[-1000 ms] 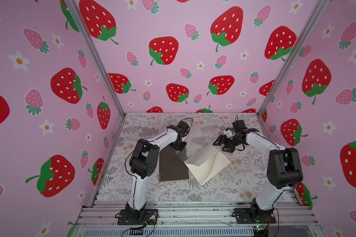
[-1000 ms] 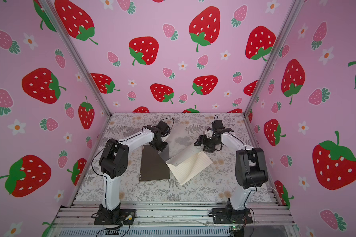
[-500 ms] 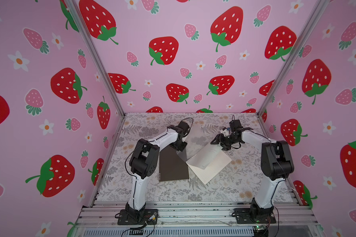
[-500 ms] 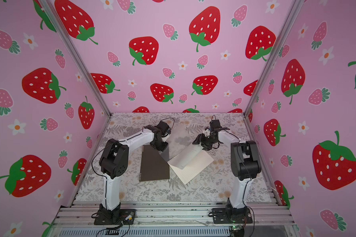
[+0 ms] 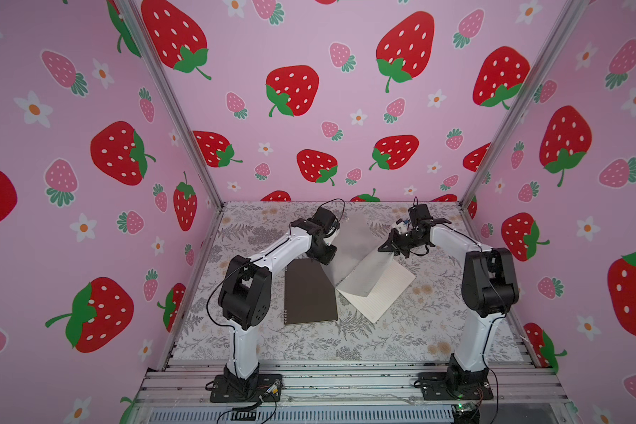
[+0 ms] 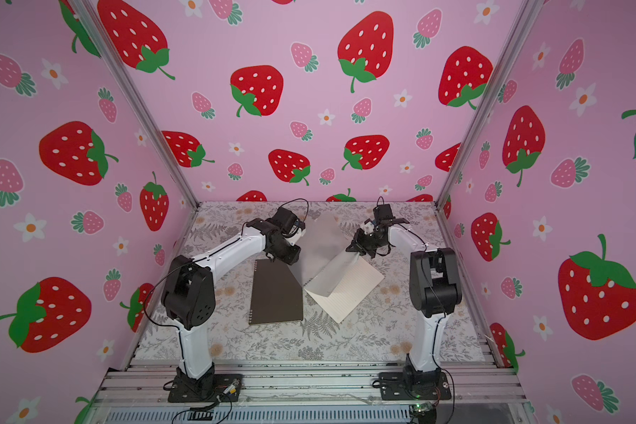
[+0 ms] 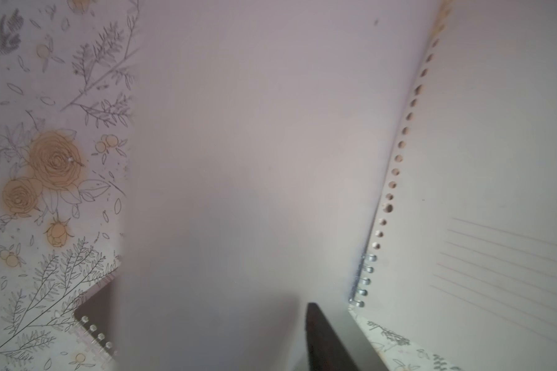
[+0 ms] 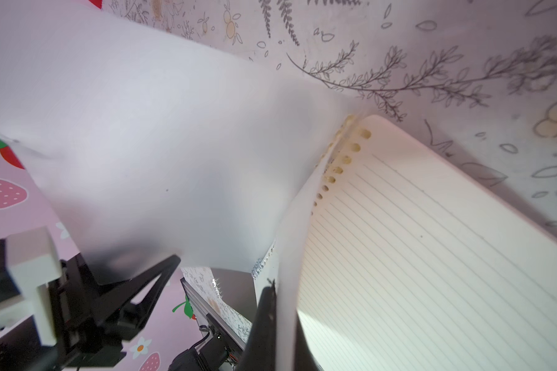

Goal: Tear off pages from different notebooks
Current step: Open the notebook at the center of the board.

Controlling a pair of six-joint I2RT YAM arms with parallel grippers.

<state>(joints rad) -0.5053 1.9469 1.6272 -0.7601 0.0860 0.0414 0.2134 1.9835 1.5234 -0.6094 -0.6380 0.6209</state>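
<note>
- Nearest my bases, the dark notebook (image 5: 311, 292) lies shut and flat on the flowered table (image 5: 382, 341), with its spiral edge toward my left arm.
- Just beside it, on my right side, the cream notebook (image 5: 382, 290) lies open at an angle with lined paper facing up.
- One page (image 5: 362, 275) is lifted off that lined stack. Its holed edge is down at the binding and its far corner is up in my right gripper (image 5: 390, 252). Those jaws are closed on the page, and the right wrist view shows the sheet running between the fingers.
- Farther back, the cover (image 5: 349, 236) stands raised between my two grippers.
- My left gripper (image 5: 324, 258) sits at the cover's edge, over the dark notebook's far corner. I cannot tell whether its jaws are parted or pinching.
</note>
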